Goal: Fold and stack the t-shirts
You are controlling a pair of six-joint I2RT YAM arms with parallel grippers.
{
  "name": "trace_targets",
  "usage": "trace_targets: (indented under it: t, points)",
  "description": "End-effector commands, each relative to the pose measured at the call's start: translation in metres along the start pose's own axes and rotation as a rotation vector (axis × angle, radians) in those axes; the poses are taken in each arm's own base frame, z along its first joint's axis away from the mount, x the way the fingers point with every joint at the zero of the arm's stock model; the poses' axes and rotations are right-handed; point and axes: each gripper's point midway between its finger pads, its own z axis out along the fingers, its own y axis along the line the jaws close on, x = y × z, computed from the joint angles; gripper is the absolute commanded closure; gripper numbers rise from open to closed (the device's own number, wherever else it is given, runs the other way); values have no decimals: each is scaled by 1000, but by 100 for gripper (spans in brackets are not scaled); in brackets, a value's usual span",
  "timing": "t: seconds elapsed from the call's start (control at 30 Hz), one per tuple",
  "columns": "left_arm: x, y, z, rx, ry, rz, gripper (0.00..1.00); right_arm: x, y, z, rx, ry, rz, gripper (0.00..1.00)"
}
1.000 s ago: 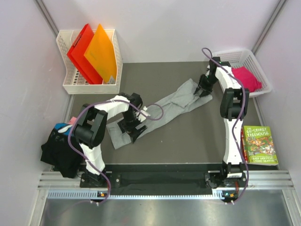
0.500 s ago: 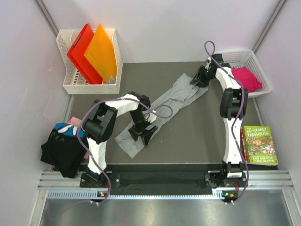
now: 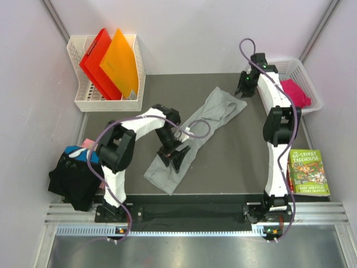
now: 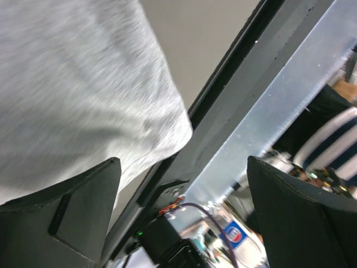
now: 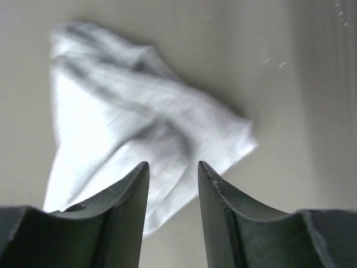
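Observation:
The light grey t-shirt (image 3: pixel 215 114) lies as a long diagonal strip across the dark mat, from near front centre to back right. My left gripper (image 3: pixel 174 160) hovers over its near end, jaws wide open and empty; in the left wrist view (image 4: pixel 184 195) the grey cloth (image 4: pixel 72 84) fills the upper left. My right gripper (image 3: pixel 245 89) is above the shirt's far end, open and empty; in the right wrist view (image 5: pixel 173 173) the crumpled cloth (image 5: pixel 134 117) lies below. The pink t-shirt (image 3: pixel 293 92) sits in the right basket. The black t-shirt (image 3: pixel 72 176) lies heaped at the left edge.
A white basket (image 3: pixel 75 103) at the back left holds the red (image 3: pixel 97 61) and orange (image 3: pixel 120 64) folders. A white basket (image 3: pixel 279 64) stands at the back right. A green book (image 3: pixel 308 172) lies at the right edge. A metal rail (image 3: pixel 195 215) runs along the front.
The grey shirt has been drawn out straighter, its near end pulled toward the front. The left gripper moved front-right with it. The right gripper rose off the far end and moved back.

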Motion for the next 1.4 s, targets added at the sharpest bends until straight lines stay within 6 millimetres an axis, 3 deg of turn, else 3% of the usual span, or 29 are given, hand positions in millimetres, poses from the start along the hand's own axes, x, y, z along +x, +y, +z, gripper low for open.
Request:
trace_targets:
  t: [0.0, 0.17, 0.27, 0.43, 0.6, 0.93, 1.2, 1.33, 1.37]
  points:
    - [17, -23, -56, -54, -50, 107, 1, 9, 82, -69, -37, -99, -185, 57]
    - [17, -25, -92, -173, -125, 150, 1, 70, 128, -36, -64, 26, -264, 58]
    - [16, -16, -100, -224, -169, 126, 1, 109, 135, -7, -62, 122, -270, 59]
    - [14, 9, -122, -296, -278, 53, 1, 137, 141, 12, -74, 181, -273, 60]
    - [24, 32, -145, -334, -334, -11, 1, 139, 142, 18, -96, 201, -265, 62]
    - [29, 45, -143, -389, -332, -36, 1, 155, 185, 1, -448, 374, -147, 59]
    - [25, 42, -145, -368, -330, -33, 1, 155, 180, 39, -533, 442, -58, 62]
    - [24, 41, -150, -376, -330, -14, 1, 124, 207, 5, -619, 328, -111, 59]
    - [24, 40, -150, -373, -324, -11, 1, 110, 215, -18, -645, 283, -122, 56]
